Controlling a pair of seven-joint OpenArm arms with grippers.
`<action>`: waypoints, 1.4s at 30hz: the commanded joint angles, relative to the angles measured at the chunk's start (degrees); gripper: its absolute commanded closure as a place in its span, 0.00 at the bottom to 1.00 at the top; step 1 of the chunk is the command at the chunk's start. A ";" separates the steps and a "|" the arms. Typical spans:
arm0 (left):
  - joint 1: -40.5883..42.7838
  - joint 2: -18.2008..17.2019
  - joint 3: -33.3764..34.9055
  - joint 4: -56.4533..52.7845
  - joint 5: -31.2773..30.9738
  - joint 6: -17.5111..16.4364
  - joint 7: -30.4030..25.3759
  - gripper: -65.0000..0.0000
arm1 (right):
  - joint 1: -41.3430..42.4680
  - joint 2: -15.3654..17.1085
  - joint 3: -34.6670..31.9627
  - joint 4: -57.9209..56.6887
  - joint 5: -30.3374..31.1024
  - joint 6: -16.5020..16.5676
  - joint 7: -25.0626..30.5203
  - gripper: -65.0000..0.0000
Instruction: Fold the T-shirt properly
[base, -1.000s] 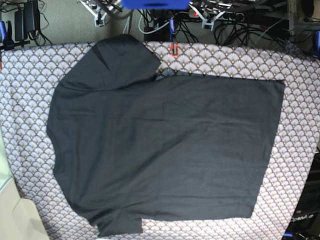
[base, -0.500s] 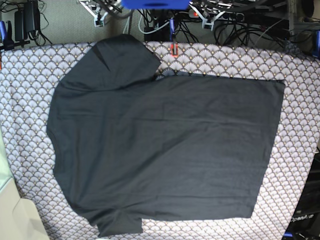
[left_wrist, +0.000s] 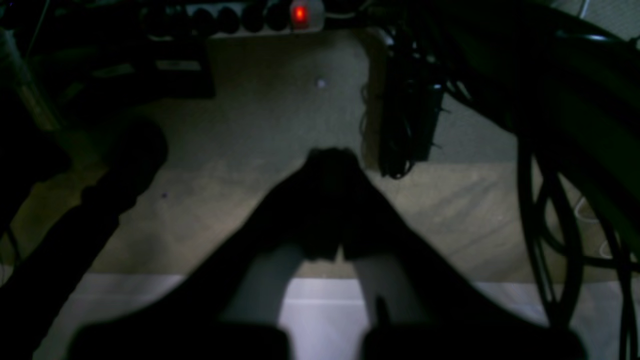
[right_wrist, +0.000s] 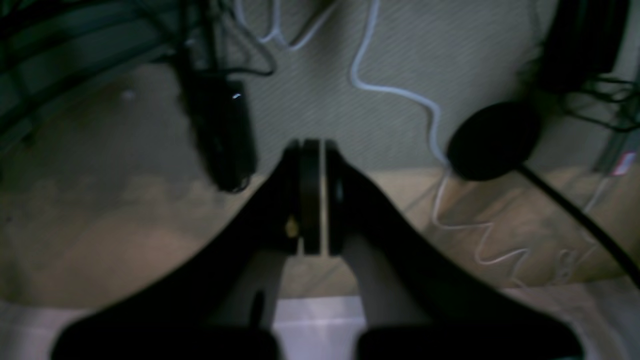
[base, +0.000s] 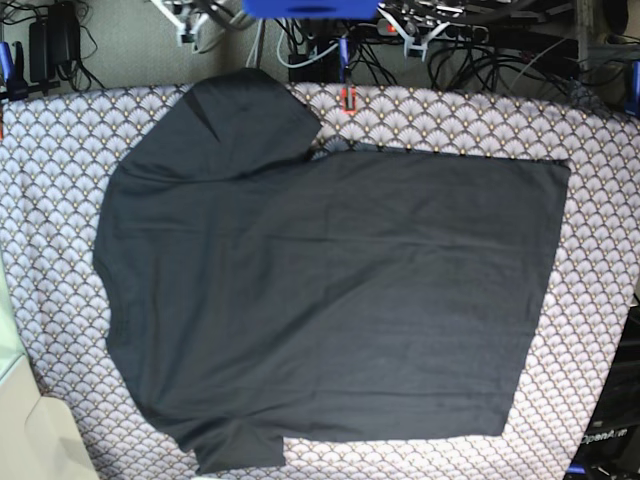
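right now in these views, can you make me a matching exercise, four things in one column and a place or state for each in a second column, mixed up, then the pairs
Things:
1. plain charcoal-black cloth T-shirt
2. pale scallop-patterned tablecloth
3. left gripper
4. thin white cable

Places or states:
A. shut, holding nothing, above the floor
B. lying on the floor in loose curves
C. spread flat and unfolded, collar toward the base view's left
D. covering the table under the garment

Pairs: 1-C, 2-D, 3-A, 4-B
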 joint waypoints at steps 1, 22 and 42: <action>1.05 -0.41 0.17 -0.10 -0.08 -0.10 0.29 1.00 | -1.26 0.66 -0.04 -0.12 0.29 -0.71 0.01 1.00; 28.56 -4.80 -0.19 -0.27 -0.52 -0.19 -52.19 1.00 | -28.07 7.34 0.67 -0.12 0.65 -0.89 47.93 1.00; 56.08 -4.19 -0.10 49.49 -9.48 0.25 -73.11 1.00 | -51.90 9.36 5.24 41.51 5.83 -0.71 65.24 1.00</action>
